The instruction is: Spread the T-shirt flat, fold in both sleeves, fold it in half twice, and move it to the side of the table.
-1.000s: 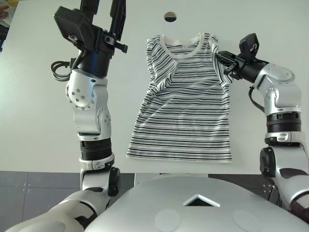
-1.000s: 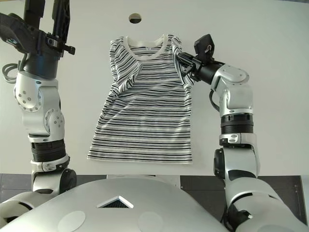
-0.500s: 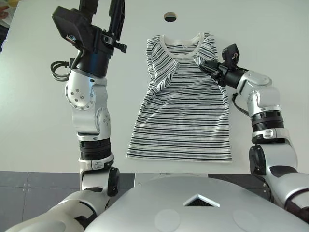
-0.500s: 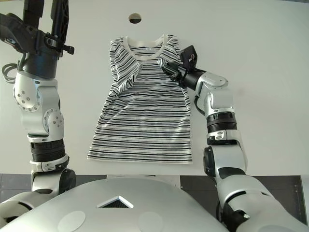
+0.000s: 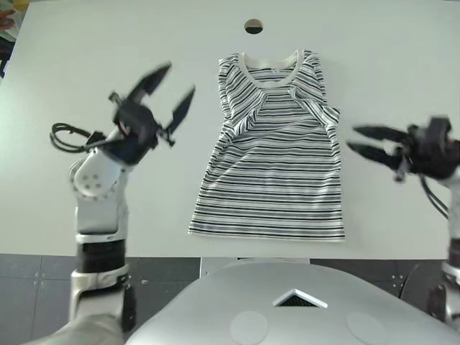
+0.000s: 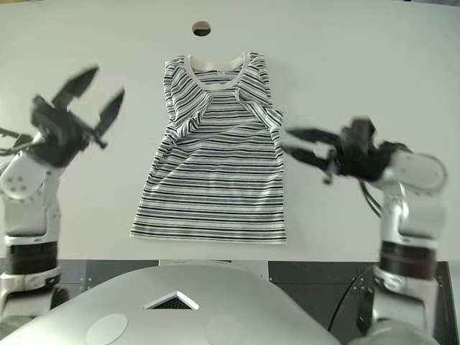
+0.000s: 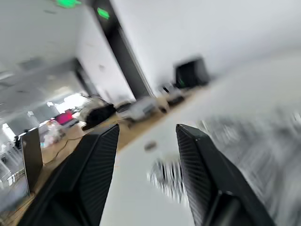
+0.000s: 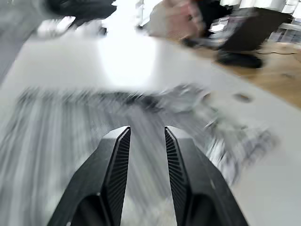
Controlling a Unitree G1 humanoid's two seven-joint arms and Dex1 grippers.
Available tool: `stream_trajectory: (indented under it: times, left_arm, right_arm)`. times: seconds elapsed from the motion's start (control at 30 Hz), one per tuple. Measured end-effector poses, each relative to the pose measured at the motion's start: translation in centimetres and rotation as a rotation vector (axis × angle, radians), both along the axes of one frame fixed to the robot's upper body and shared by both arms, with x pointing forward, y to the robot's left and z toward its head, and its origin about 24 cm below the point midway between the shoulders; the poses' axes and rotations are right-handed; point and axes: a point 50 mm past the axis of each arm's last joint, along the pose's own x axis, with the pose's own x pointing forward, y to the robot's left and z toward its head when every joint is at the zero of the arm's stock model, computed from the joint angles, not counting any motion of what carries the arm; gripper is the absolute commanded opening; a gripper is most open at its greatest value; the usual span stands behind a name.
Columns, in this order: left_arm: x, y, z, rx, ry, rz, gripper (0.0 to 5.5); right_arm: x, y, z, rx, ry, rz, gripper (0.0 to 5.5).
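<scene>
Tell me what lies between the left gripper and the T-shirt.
Only bare white table. In the left eye view the open left gripper hangs apart from the T-shirt, with nothing lying on that stretch.

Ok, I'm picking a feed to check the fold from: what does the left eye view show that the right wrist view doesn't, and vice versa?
Left eye view: the whole T-shirt, collar to hem, both sleeves folded in, and the left gripper open off its left side. Right wrist view: a blurred room beyond the table. Both: the striped T-shirt on the white table, and the right gripper open and empty beside it.
</scene>
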Motion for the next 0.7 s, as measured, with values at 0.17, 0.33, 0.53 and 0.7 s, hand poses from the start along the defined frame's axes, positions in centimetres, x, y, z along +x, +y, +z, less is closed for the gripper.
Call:
stream_trajectory:
  times: [0.17, 0.33, 0.53, 0.7]
  left_arm:
    - [-6.3, 3.0, -4.1, 0.581, 0.14, -0.393, 2.56]
    - [-7.9, 3.6, -4.5, 0.732, 0.098, -0.583, 3.15]
    - [-7.4, 3.0, -4.6, 0.797, -0.005, -0.653, 3.15]
    - [-7.5, 1.9, -5.0, 0.767, -0.042, -0.688, 3.15]
  right_arm:
    - [-6.3, -3.9, -2.0, -0.299, 0.129, 0.197, 1.99]
    - [-7.3, -3.8, -3.1, -0.465, -0.084, 0.399, 2.33]
    - [-6.6, -0.7, -4.9, -0.505, -0.406, 0.519, 2.33]
    - [-6.1, 0.2, -5.6, -0.486, -0.528, 0.514, 2.33]
